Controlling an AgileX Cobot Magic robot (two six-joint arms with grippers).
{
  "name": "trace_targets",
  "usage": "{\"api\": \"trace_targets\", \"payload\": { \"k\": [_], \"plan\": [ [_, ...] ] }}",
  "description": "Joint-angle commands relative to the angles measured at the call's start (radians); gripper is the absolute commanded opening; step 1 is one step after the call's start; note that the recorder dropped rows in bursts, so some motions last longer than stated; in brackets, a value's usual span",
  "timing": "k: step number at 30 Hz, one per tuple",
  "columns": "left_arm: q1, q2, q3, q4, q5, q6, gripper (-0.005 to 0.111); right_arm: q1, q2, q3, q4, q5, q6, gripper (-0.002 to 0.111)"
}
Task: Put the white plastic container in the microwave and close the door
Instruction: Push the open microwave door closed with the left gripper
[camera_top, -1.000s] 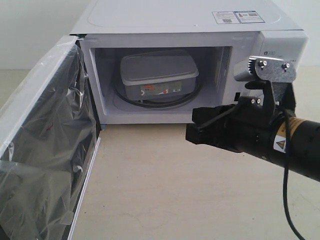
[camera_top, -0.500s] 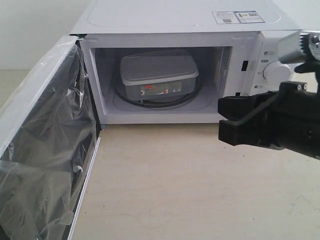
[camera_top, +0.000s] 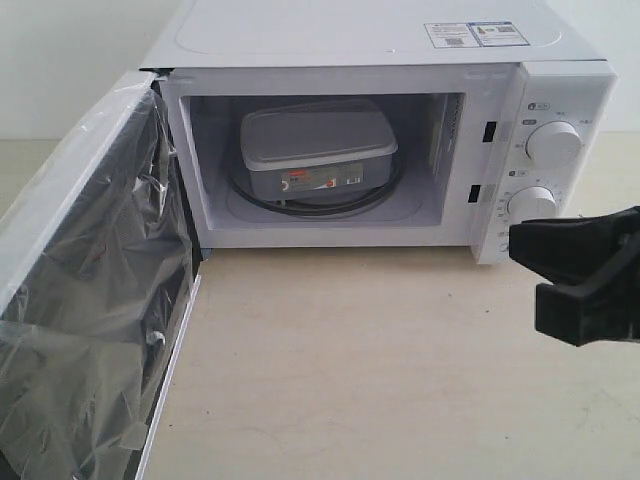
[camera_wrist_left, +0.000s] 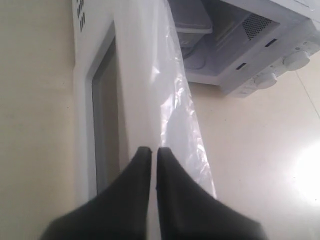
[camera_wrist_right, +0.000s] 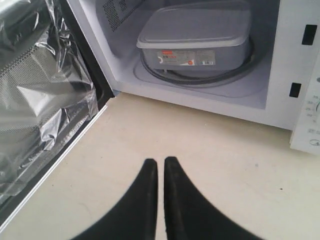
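Note:
The white plastic container sits lid-on inside the microwave, on the glass turntable, its red-and-white label facing out. The right wrist view shows the container deep in the cavity too. The door stands wide open on the left, with loose clear film over its dark window. My right gripper is at the right edge, low in front of the control panel; it is shut and empty above the table. My left gripper is shut, empty, hovering close over the door's white edge.
Two round knobs sit on the panel right of the cavity. Stickers lie on the microwave's top. The beige tabletop stretches in front of the microwave, and the open door fills its left side. A pale wall stands behind.
My right arm has drawn back to the right and up, away from the cavity opening, uncovering the knob panel. The container, the door and the microwave have stayed put.

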Motion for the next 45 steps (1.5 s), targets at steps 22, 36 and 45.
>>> {"api": "trace_targets", "payload": {
  "k": [22, 36, 45],
  "plan": [
    [-0.001, 0.227, -0.009, -0.167, 0.229, 0.280, 0.004, -0.001, -0.011, 0.003, -0.012, -0.013, -0.009, 0.000],
    [-0.189, 0.278, 0.043, -0.226, 0.122, 0.353, 0.004, -0.001, -0.081, -0.045, -0.014, -0.067, -0.009, 0.000],
    [-0.357, 0.428, 0.043, -0.301, -0.020, 0.402, 0.004, -0.001, -0.102, -0.101, -0.014, 0.008, -0.025, 0.000]
  ]
}}
